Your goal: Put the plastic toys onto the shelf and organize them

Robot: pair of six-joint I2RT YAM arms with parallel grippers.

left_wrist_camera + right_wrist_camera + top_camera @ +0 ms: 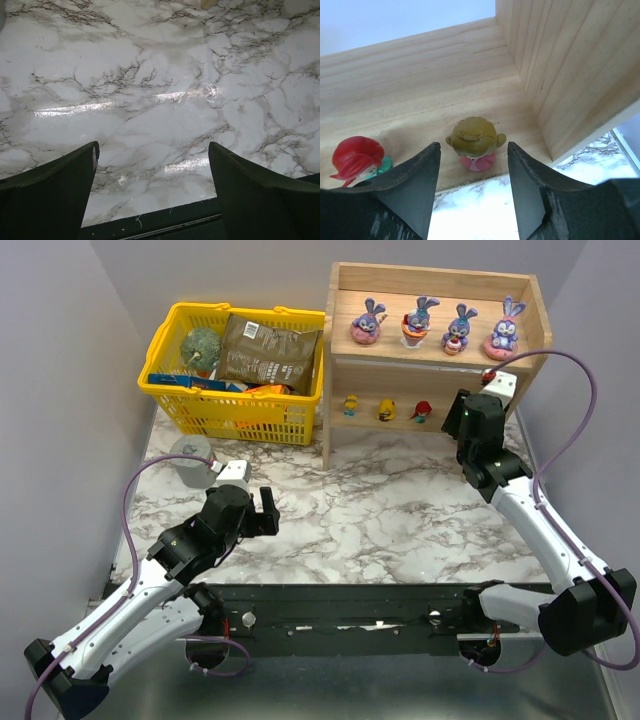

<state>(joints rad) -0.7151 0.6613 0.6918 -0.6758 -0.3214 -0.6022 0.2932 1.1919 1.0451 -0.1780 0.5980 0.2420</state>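
The wooden shelf (pixel 437 280) stands at the back right. Four purple-blue bunnies (pixel 417 320) stand in a row on its upper tier. On the lower tier stand two yellow figurines (pixel 386 410) and a red one (pixel 422 412). My right gripper (pixel 462 412) is at the lower tier's right end. In the right wrist view it (pixel 474 150) is open, its fingers on either side of a tan-haired pink figurine (pixel 475 142) that stands on the shelf floor (pixel 420 75), apart from both. The red-haired figurine (pixel 357 156) stands to its left. My left gripper (pixel 262 510) (pixel 152 150) is open and empty over the marble table.
A yellow basket (pixel 235 410) with packets and a green ball (pixel 203 348) stands left of the shelf. A grey cup (pixel 190 462) sits near the left arm. The shelf's right side wall (pixel 570 75) is close beside my right gripper.
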